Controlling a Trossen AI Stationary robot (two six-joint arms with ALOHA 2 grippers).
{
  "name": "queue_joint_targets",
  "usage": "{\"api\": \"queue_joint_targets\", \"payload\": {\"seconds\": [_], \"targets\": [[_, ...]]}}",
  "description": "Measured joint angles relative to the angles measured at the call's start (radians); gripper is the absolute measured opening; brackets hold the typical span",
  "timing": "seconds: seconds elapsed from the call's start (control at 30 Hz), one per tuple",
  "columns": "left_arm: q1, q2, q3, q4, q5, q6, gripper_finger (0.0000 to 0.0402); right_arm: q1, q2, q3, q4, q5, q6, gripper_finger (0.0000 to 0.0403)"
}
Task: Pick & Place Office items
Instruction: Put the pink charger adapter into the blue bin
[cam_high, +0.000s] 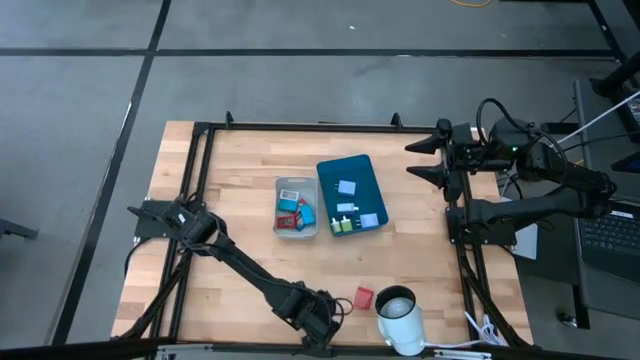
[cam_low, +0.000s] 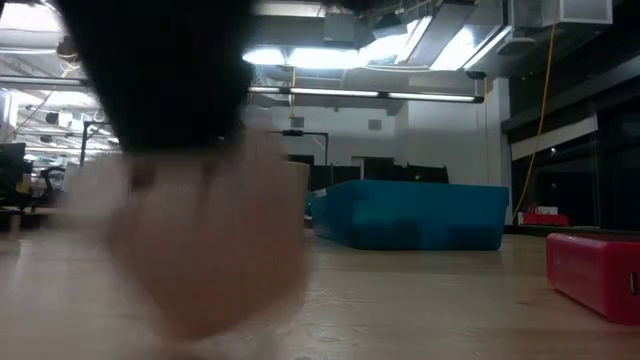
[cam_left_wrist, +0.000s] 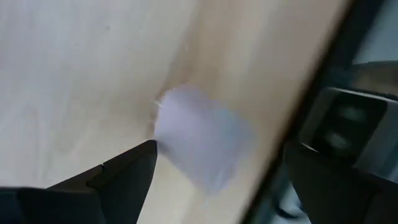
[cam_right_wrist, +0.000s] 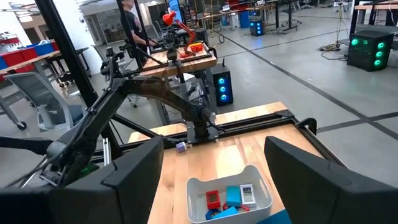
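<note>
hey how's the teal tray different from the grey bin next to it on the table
The teal rectangular tray is the larger, and it lies at a slight angle; the grey rectangular bin is smaller and sits square to the table. The tray's small pieces lie spread apart; the bin's red and blue pieces are bunched together. Both are open-topped, side by side mid-table.

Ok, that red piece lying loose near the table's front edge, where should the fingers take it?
I'd come straight down from above, since the red piece lies flat and low on the bare table. Close the fingers across its far and near edges, because the white cylinder stands close beside it on the right.
</note>
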Motion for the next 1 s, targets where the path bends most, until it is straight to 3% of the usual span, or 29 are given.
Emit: {"api": "queue_joint_targets", "payload": {"seconds": [0.37,0.57,0.83,1.0], "targets": [[0.002,0.047,0.001,0.021,0.028,0.029,0.0344,0.0,0.0,0.0,0.002,0.001,0.008,0.0284],[0.004,0.046,-0.001,0.017,-0.01,0.042,0.0307,0.0,0.005,0.0,0.003,0.001,0.017,0.0284],[0.011,0.046,0.033,0.021,0.082,0.37,0.0309,0.0,0.02,0.0,0.003,0.001,0.03,0.0284],[0.013,0.036,0.105,0.023,0.057,0.538,0.0322,0.0,0.028,0.0,0.001,0.001,0.033,0.0284]]}}
